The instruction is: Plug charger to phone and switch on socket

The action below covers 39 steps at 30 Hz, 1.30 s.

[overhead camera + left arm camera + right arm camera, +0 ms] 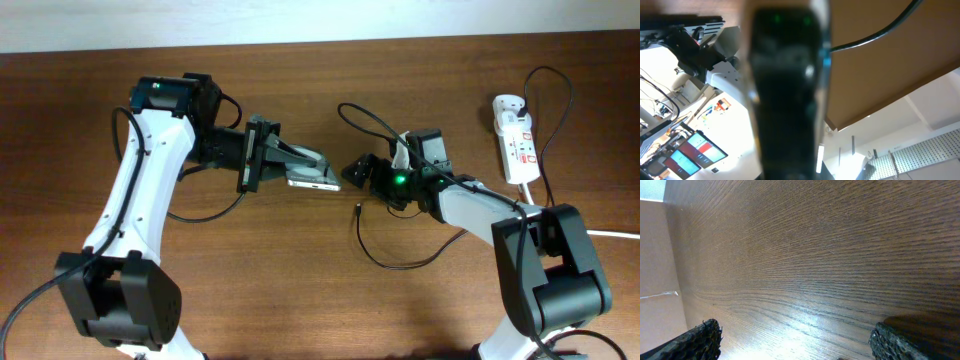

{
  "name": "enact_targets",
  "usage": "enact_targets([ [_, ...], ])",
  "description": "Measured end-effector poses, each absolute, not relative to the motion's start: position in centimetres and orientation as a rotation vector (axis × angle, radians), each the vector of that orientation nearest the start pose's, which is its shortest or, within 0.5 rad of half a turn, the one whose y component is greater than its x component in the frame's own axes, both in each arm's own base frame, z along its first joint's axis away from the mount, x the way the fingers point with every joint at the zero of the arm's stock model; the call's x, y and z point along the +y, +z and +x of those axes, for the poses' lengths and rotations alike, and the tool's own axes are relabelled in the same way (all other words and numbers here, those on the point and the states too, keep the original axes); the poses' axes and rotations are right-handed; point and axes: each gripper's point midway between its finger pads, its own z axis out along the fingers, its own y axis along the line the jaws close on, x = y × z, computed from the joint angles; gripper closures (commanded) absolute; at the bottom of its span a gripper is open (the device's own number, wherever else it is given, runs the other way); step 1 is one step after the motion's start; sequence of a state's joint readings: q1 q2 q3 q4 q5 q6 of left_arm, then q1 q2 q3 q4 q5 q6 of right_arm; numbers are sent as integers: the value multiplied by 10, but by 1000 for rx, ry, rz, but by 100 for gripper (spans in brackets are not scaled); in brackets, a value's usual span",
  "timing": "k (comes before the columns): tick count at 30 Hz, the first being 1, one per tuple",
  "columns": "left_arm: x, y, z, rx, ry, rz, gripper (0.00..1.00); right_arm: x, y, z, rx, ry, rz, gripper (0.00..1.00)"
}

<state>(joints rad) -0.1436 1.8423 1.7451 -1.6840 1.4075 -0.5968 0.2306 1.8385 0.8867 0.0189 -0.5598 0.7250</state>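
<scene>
Black phone (314, 179) pinched in the left gripper (318, 166).
Right gripper (352, 170) spread wide (charger (359, 212) tip lies just beside it).

This looks like a robotics lab. Two white-and-black jointed robot arms (135, 190) stand at a brown wood-grain table (300, 310). Past the table edge there is a white perforated pegboard wall (932, 152), lit display screens with red and blue panels (690, 152), and loose black cables (662, 97) among white equipment.

Wood-grain table (815, 255) — pincer (800, 342) wide apart
</scene>
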Motion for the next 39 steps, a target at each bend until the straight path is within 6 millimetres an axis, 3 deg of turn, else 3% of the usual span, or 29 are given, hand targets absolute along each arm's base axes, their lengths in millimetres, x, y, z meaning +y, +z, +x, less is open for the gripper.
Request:
enact_targets([
  [17, -214, 301, 291, -1896, 1455, 677, 100, 183, 27, 380, 2607, 1069, 402, 1],
  [28, -253, 282, 249, -2011, 1252, 520, 100, 183, 27, 380, 2607, 1067, 403, 1],
  [36, -253, 281, 249, -2017, 1246, 518, 100, 183, 27, 380, 2607, 1066, 403, 1],
  [39, -243, 265, 251, -2111, 1169, 533, 100, 183, 27, 380, 2607, 1065, 402, 1],
])
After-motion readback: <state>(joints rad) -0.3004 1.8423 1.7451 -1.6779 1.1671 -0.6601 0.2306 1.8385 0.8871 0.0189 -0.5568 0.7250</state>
